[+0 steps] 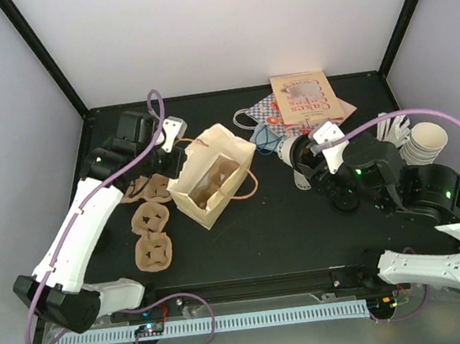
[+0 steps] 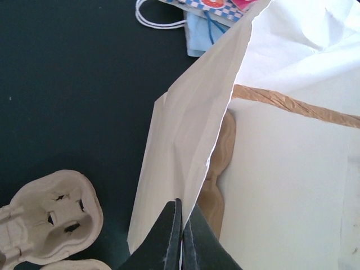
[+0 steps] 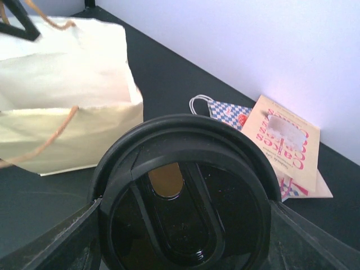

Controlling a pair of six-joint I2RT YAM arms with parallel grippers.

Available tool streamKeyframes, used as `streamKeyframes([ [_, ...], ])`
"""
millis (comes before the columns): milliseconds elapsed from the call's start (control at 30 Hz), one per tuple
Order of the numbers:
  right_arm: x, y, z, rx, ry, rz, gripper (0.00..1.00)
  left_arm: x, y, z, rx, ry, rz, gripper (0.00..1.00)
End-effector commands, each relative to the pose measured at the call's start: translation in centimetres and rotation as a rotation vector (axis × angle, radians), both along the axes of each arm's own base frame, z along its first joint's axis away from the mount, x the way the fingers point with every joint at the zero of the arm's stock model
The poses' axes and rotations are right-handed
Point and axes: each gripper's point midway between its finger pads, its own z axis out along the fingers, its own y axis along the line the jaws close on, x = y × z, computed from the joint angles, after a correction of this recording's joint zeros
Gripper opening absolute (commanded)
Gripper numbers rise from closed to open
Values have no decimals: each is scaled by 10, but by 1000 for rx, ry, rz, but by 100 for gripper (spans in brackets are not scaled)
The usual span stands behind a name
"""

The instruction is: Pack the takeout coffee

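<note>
The takeout coffee (image 3: 185,197), a cup under a round black lid, fills the right wrist view, and my right gripper (image 3: 185,239) is shut on it, a finger on each side. From above, this gripper (image 1: 303,162) holds the cup (image 1: 302,181) to the right of the tan paper bag (image 1: 210,179), which stands open. My left gripper (image 1: 175,152) is at the bag's back-left rim. In the left wrist view its fingertips (image 2: 175,225) are shut on the edge of the bag wall (image 2: 185,140). A brown cup carrier (image 1: 211,190) lies inside the bag.
Brown cup carriers (image 1: 152,233) lie left of the bag. A stack of lidless cream cups (image 1: 425,142) stands at the right. A printed "Cakes" bag (image 1: 305,98) and a blue checked bag (image 1: 264,123) lie at the back. A black part (image 1: 346,201) sits under the right arm.
</note>
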Motion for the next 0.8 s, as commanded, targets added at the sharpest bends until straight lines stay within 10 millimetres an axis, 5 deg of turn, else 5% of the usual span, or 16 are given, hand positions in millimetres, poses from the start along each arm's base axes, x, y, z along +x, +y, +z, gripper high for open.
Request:
streamKeyframes([
  [0,-5,3,26,38,-67,63,63,-13,-13,13,-5,-71,-83,1],
  [367,-29,50,21,69,0,335,59,-26,-22,15,29,-108,-114,2],
  [767,-44,67,0,83,45,455,57,-27,-23,22,32,-142,-117,2],
])
